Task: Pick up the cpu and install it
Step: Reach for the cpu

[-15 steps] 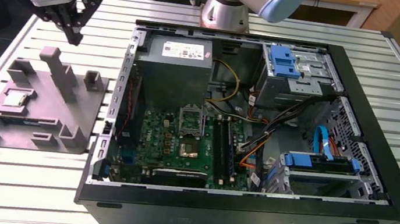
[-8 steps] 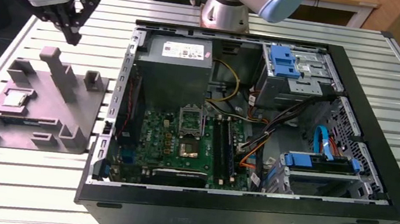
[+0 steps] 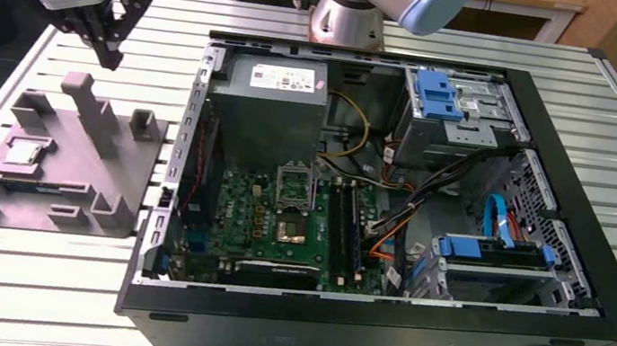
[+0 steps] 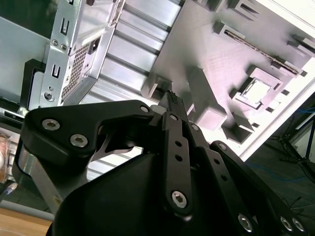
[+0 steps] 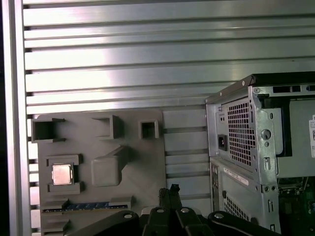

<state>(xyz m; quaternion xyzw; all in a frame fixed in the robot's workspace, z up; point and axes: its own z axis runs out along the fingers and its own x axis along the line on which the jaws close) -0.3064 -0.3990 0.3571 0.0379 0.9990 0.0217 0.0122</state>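
while the arm's black fingers (image 3: 108,56) hang in the air over the far end of the grey holder (image 3: 104,164), they are clenched tip to tip with nothing between them; both wrist views show the tips pressed together, clear of every surface. the cpu (image 3: 21,153) lies flat, silvery top up, in a square recess of that holder, toward the exterior view's left, well apart from the fingers and untouched. in the first wrist view the cpu (image 5: 62,174) sits framed by low grey walls, and just beside its recess a long narrow memory stick (image 5: 84,206) rests on edge in a slot. upright blocks and posts rise from the holder between the cpu and the fingers. the holder rests on a slatted metal counter (image 3: 28,279). at the exterior view's right of it lies an opened computer case (image 3: 382,342), near the holder. inside the case a green board (image 3: 241,218) carries a socket frame (image 3: 291,229), with a grey power-supply box (image 3: 277,96) beyond it.
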